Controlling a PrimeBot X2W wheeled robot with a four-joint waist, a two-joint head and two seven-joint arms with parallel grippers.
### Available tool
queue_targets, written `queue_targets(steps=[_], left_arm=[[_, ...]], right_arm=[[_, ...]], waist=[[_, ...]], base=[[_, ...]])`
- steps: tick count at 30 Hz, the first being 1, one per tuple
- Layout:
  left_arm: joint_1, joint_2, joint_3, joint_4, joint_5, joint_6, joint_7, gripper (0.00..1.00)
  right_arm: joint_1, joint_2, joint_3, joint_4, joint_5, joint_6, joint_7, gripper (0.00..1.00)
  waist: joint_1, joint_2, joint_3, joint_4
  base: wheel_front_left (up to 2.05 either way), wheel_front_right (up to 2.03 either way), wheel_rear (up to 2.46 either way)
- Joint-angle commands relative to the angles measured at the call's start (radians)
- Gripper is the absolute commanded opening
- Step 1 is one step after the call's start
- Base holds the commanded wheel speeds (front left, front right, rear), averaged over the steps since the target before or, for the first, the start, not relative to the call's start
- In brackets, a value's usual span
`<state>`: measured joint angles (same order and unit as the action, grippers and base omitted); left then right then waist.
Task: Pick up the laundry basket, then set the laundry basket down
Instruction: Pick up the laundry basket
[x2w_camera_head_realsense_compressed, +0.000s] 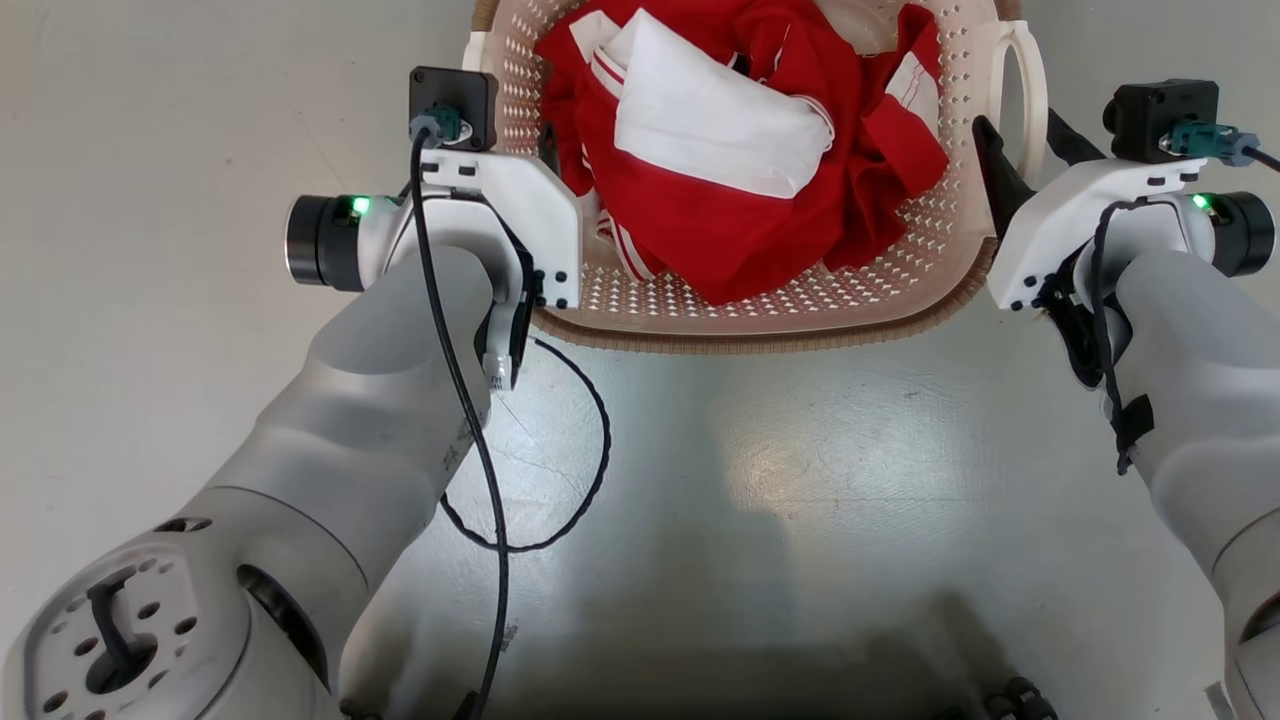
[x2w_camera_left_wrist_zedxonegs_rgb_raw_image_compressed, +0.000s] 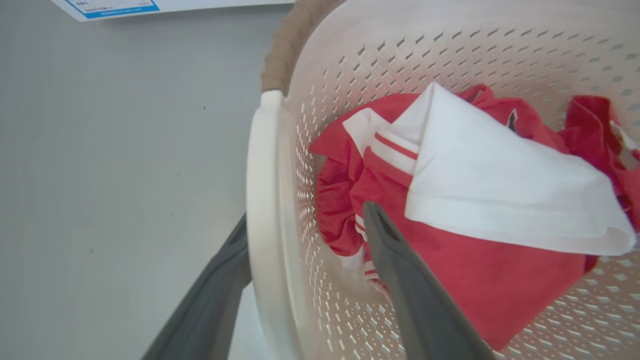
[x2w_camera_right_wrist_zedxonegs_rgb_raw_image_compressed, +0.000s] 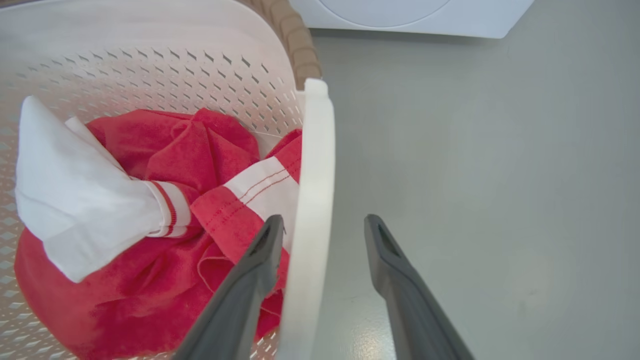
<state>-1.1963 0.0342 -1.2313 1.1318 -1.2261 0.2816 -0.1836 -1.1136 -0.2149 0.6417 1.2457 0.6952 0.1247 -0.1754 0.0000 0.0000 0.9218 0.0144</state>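
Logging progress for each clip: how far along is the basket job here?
Done: both claws are placed, the left claw straddling the left handle and the right claw straddling the right handle, jaws open. In hand: the grip, no handle clamped yet. Left: the laundry basket, holding red and white clothes, appears to sit on the floor, so lifting and setting down remain.

This looks like a laundry room. A laundry basket (x2w_camera_head_realsense_compressed: 750, 338) full of red and white clothes (x2w_camera_head_realsense_compressed: 740, 225) sits on a smooth grey floor (x2w_camera_head_realsense_compressed: 800, 480). In the right wrist view, a white washing machine (x2w_camera_right_wrist_zedxonegs_rgb_raw_image_compressed: 415, 17) stands at twelve o'clock.
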Motion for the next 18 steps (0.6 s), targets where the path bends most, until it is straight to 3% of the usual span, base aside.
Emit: queue_targets(steps=[1, 7, 9, 10, 11, 12, 13, 14, 18], left_arm=[[-0.015, 0.016, 0.004, -0.001, -0.008, 0.011, 0.001, 1.00], [-0.021, 0.016, -0.009, 0.005, -0.018, 0.012, 0.005, 1.00], [-0.023, 0.016, -0.012, 0.009, -0.020, 0.011, 0.006, 1.00], [-0.025, 0.016, -0.014, 0.012, -0.019, 0.010, 0.005, 1.00], [-0.025, 0.016, -0.014, 0.012, -0.019, 0.010, 0.005, 1.00], [-0.027, 0.016, -0.016, 0.015, -0.018, 0.009, 0.003, 0.74], [-0.029, 0.016, -0.019, 0.017, -0.014, 0.009, 0.002, 0.30], [-0.031, 0.016, -0.022, 0.021, -0.008, 0.010, 0.001, 0.00], [-0.033, 0.016, -0.029, 0.021, 0.001, 0.010, -0.006, 0.00]], right_arm=[[0.024, 0.010, 0.015, 0.000, 0.012, 0.006, 0.000, 0.82], [0.017, 0.014, 0.037, 0.001, 0.033, 0.006, -0.001, 0.80], [0.014, 0.015, 0.044, 0.002, 0.041, 0.006, 0.000, 0.71], [0.012, 0.015, 0.047, 0.001, 0.044, 0.006, -0.001, 0.52], [0.012, 0.015, 0.047, 0.001, 0.044, 0.006, -0.001, 0.52], [0.010, 0.016, 0.051, 0.001, 0.048, 0.006, -0.001, 0.35], [0.009, 0.017, 0.054, 0.001, 0.051, 0.006, -0.001, 0.10], [0.008, 0.018, 0.057, 0.000, 0.055, 0.006, 0.000, 0.00], [0.010, 0.021, 0.072, 0.000, 0.070, 0.006, 0.005, 0.00]], waist=[[0.0000, 0.0000, 0.003, -0.001], [0.0000, 0.0000, 0.013, -0.006], [0.0000, 0.0000, 0.019, -0.008], [0.0000, 0.0000, 0.021, -0.010], [0.0000, 0.0000, 0.021, -0.010], [0.0000, 0.0000, 0.023, -0.011], [0.0000, 0.0000, 0.025, -0.013], [0.0000, 0.0000, 0.027, -0.014], [0.0000, 0.0000, 0.028, -0.018]], base=[[0.00, 0.00, 0.00], [0.00, 0.00, 0.00], [0.00, 0.00, 0.00], [0.00, 0.00, 0.00], [0.00, 0.00, 0.00], [0.00, 0.00, 0.00], [0.00, 0.00, 0.00], [0.00, 0.00, 0.00], [0.00, 0.00, 0.00]])
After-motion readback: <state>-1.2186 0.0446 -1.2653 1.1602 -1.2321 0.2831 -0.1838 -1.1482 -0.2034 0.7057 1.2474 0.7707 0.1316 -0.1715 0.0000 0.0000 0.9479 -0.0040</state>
